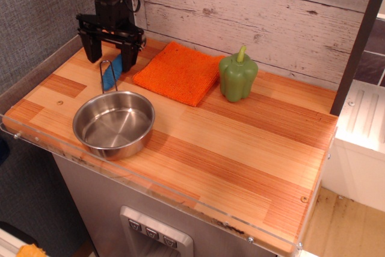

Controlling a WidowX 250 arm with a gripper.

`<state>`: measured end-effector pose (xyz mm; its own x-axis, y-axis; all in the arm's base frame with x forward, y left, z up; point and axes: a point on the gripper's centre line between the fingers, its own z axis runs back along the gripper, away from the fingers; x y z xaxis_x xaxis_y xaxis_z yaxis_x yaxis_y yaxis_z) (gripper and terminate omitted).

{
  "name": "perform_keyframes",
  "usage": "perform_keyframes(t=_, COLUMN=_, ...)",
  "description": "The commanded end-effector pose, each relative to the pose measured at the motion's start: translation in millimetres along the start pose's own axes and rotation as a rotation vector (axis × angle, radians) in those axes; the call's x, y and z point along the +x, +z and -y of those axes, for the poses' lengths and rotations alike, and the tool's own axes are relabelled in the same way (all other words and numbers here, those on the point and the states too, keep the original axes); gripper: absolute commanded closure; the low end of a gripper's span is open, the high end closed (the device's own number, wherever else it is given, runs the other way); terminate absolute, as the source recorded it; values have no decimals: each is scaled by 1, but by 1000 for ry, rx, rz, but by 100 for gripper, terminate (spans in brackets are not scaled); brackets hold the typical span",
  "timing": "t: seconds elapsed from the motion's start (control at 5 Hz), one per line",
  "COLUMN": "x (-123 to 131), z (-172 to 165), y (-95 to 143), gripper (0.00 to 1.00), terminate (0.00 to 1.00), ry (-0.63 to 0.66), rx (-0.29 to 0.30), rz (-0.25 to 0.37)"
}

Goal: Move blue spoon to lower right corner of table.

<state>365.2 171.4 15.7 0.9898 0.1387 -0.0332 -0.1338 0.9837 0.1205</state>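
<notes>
The blue spoon (112, 71) lies at the far left of the table (240, 148), between the pan's wire handle and the orange cloth. Only the lower part of its blue handle shows; the silver bowl is hidden behind my gripper. My black gripper (110, 57) hangs low right over the spoon, open, with one finger on each side of the handle. I cannot tell whether the fingers touch the table.
A steel pan (113, 124) stands near the front left edge, its wire handle (106, 75) running alongside the spoon. An orange cloth (178, 72) lies to the spoon's right. A green pepper (237, 75) stands further right. A white plank wall is behind.
</notes>
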Motion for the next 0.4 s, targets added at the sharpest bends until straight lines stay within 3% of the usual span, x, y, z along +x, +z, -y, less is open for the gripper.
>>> perform_keyframes(t=0.0, x=8, z=0, y=11, gripper=100, terminate=0, ry=-1, rx=14, rz=41)
perform_keyframes(t=0.2, x=10, z=6, y=23, gripper=100, terminate=0, ry=-13, rx=0, rz=64)
